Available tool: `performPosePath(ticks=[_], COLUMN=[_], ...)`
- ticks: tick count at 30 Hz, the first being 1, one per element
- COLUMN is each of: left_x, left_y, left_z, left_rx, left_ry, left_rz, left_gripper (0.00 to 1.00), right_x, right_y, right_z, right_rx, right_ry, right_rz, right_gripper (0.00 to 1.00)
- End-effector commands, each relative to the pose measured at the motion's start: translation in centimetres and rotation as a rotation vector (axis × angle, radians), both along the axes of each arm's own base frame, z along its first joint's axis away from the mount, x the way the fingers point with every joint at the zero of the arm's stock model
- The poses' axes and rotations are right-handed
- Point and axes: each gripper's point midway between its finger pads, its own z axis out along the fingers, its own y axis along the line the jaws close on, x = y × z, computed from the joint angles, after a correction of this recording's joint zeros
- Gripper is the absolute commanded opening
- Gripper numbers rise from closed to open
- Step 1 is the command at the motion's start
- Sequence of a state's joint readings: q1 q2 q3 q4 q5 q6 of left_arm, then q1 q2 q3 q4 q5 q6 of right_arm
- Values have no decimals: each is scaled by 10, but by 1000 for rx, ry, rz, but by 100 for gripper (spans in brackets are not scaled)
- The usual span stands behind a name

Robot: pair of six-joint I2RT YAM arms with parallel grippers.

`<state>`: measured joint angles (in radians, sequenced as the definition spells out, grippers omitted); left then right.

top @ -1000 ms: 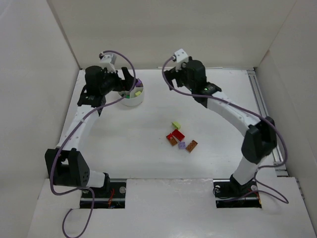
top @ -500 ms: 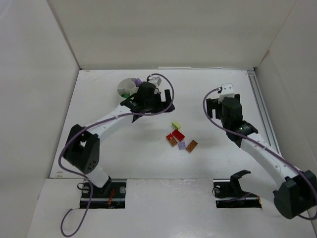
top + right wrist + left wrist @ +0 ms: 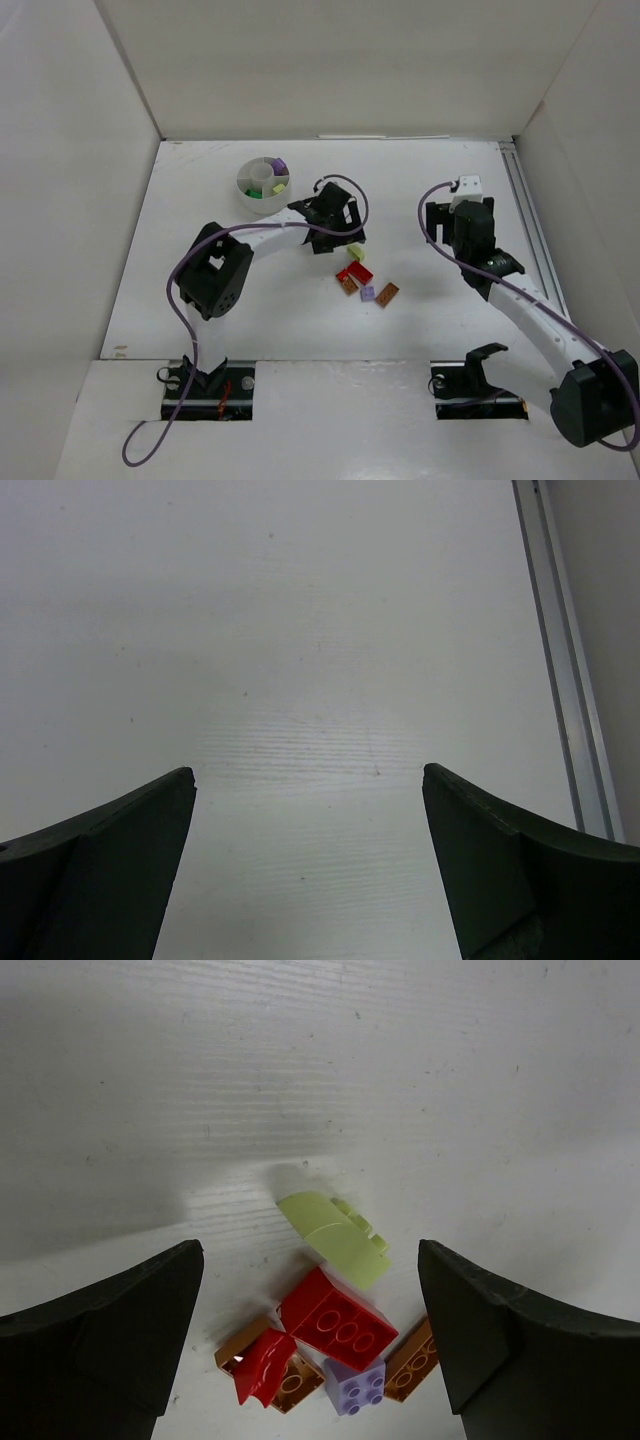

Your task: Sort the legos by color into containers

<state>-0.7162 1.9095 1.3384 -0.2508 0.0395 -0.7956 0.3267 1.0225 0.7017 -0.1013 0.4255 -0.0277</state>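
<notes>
Brown lego (image 3: 240, 1345) pt. hidden by red lego (image 3: 337, 1322).

**White table: dish at far left, brick cluster mid-table**

Flat white table (image 3: 200, 290), surface finely streaked. Grey metal rail (image 3: 529, 215) runs along its right edge.

Small round white divided plastic dish (image 3: 262, 206) stands toward the far left.

Well apart from it, mid-table, is a loose cluster:
- pale yellow-green sloped brick (image 3: 335, 1238), farthest;
- red studded brick (image 3: 337, 1320), just beside it;
- small lilac square brick (image 3: 355, 1388), between two orange-brown flat bricks (image 3: 410, 1360).

Bright, even, diffuse light (only soft grey shadows); focus mostly sharp.
</notes>
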Motion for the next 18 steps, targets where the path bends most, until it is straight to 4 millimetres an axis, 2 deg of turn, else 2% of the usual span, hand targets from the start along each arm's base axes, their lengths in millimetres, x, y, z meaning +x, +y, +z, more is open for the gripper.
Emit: performPosePath(ticks=[1, 4, 9, 14, 16, 17, 18], left_x=[4, -2, 1, 10, 8, 10, 5], left_y=[-2, -7, -16, -20, -22, -24, -26], left_z=[10, 6, -3, -2, -6, -2, -7], left_rx=[-36, -29, -21, -22, -9, -18, -5], left_ry=[-12, -7, 10, -5, -4, -13, 0], left_rz=[67, 62, 62, 80, 77, 77, 68], left_gripper=[85, 85, 75, 64, 62, 58, 56], right_x=[3, 3, -4, -12, -14, -14, -14], right_y=[5, 6, 3, -6, -7, -8, -8], right_z=[-6, -6, -8, 5, 4, 4, 4], right_rx=[31, 34, 41, 43, 43, 40, 40], right_ry=[6, 7, -2, -54, -56, -57, -57], right_rz=[14, 23, 11, -23, -23, -32, -32], right_gripper=[100, 100, 100, 100, 100, 100, 100])
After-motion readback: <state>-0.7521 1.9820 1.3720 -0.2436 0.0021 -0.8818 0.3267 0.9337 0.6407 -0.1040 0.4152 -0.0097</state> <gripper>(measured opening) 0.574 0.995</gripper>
